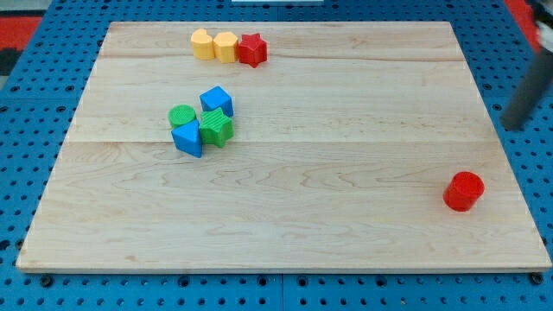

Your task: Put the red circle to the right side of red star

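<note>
The red circle (463,191) sits near the board's right edge, toward the view's bottom. The red star (252,50) lies at the view's top, touching the right end of two yellow blocks. My rod shows as a blurred dark shape at the view's right edge, and my tip (513,126) is just off the board's right edge, above and right of the red circle, apart from it.
Two yellow blocks (214,45) stand side by side left of the red star. A cluster left of centre holds a blue cube (217,100), a green circle (182,116), a green star (216,129) and a blue triangle (187,139). The wooden board (328,207) lies on a blue pegboard.
</note>
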Robot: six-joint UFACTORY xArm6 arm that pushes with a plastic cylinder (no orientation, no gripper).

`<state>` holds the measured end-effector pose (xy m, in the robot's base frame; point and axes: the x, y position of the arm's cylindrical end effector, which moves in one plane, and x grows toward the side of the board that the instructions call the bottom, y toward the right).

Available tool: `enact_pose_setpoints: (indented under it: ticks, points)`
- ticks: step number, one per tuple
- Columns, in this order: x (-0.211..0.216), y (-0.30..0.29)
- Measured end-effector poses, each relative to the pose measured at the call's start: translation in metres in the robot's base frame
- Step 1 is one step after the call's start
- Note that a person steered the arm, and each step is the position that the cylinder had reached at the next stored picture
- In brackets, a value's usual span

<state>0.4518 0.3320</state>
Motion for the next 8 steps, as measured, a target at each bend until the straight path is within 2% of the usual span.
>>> enact_pose_setpoints:
  ticks: [1, 2, 3, 4, 5, 6, 7, 8]
  points:
    - [0.076, -0.011]
    - [0.106, -0.063]
    - [0.09, -0.13]
    - [0.043, -0.171]
    - [-0.005, -0.197]
    - [-0.031, -0.243]
    - [-0.027, -0.247]
    - [-0.072, -0.288]
